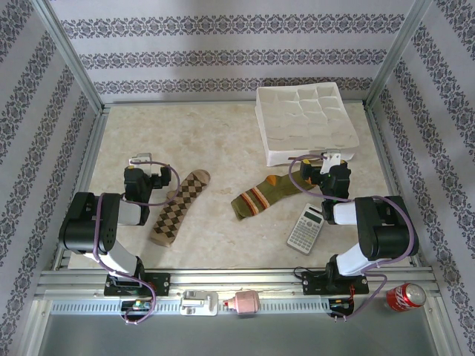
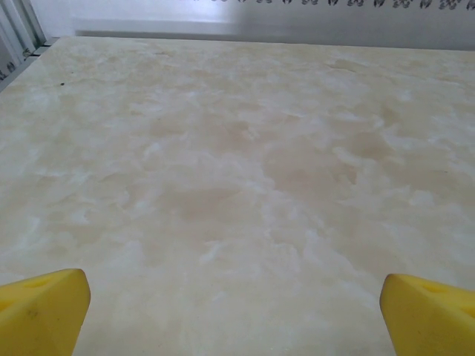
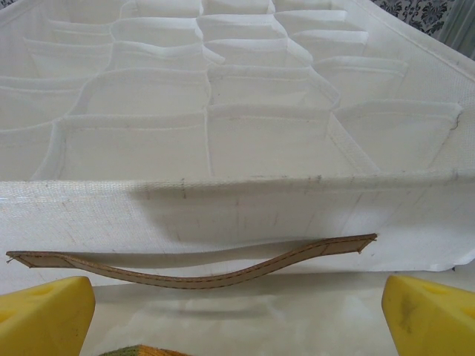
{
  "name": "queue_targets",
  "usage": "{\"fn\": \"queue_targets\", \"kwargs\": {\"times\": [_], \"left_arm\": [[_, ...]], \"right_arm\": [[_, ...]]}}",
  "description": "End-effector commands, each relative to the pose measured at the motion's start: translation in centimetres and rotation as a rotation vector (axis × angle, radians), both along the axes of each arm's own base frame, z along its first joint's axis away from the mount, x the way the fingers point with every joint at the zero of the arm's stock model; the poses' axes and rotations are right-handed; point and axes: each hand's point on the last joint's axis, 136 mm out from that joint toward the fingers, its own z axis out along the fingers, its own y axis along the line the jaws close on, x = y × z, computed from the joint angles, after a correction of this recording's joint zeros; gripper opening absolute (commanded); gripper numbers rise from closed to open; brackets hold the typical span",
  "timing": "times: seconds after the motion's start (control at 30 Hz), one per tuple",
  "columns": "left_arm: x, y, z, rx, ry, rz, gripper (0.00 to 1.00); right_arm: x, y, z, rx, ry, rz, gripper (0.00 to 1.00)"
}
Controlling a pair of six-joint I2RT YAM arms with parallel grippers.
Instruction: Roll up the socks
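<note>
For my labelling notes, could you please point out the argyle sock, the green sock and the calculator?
argyle sock (image 1: 180,208), top view, middle.
green sock (image 1: 257,199), top view, striped band.
calculator (image 1: 303,232), top view, keypad.

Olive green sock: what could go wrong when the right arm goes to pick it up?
The calculator lies near the olive green sock; a sweep may knock it. The open right gripper points at the strap handle of the white organizer nearby and could snag it.

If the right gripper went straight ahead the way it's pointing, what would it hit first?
Most likely the near wall of the white organizer, around its tan strap handle, which the open right gripper faces.
</note>
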Motion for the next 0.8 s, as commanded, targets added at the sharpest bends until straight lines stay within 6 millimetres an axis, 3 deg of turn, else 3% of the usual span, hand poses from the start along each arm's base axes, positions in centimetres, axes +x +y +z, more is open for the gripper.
{"fn": "queue_targets", "kwargs": {"times": [0.0, 0.1, 0.17, 0.3, 0.33, 0.37, 0.43, 0.5, 0.57, 0.67, 0.77], "left_arm": [[0.4, -0.6, 0.5, 0.015, 0.000, -0.037, 0.99], [0.0, -0.4, 1.3, 0.018, -0.034, -0.023, 0.99], [-0.9, 0.3, 3.2, 0.056, -0.058, 0.052, 0.99], [-2.0, 1.3, 10.8, 0.076, -0.099, 0.249, 0.99], [-2.5, 2.4, 12.6, -0.029, -0.084, 0.373, 0.99], [-3.4, 3.0, 13.2, -0.159, -0.017, 0.461, 0.99], [-4.9, 1.3, 14.2, -0.330, 0.154, 0.436, 0.99], [-3.9, -1.0, 13.9, -0.494, 0.169, 0.332, 0.99], [-4.2, -3.4, 12.6, -0.616, 0.280, 0.283, 1.00], [-7.1, -6.6, 8.9, -0.661, 0.541, 0.271, 0.82], [-11.6, -8.1, 5.3, -0.656, 0.736, 0.286, 0.49]], "right_arm": [[0.5, 0.1, 0.8, 0.013, -0.026, 0.000, 0.98], [-0.3, -1.3, 2.9, -0.003, -0.067, -0.098, 0.98], [-1.2, -1.6, 6.3, -0.051, -0.080, -0.160, 0.98], [-3.7, 0.3, 19.1, -0.052, -0.225, -0.196, 0.98], [-4.4, 0.3, 21.9, -0.010, -0.238, -0.219, 0.98], [-4.9, 0.5, 23.3, 0.041, -0.222, -0.220, 0.98], [-5.7, 0.3, 23.1, 0.238, -0.141, -0.247, 0.98], [-6.0, 0.5, 19.6, 0.497, -0.066, -0.275, 0.98], [-5.0, 2.1, 18.9, 0.654, -0.045, -0.091, 0.98], [-5.5, 4.4, 17.2, 0.477, 0.155, -0.125, 0.98], [-6.7, 10.6, 16.2, 0.261, 0.273, 0.048, 0.94]]}}
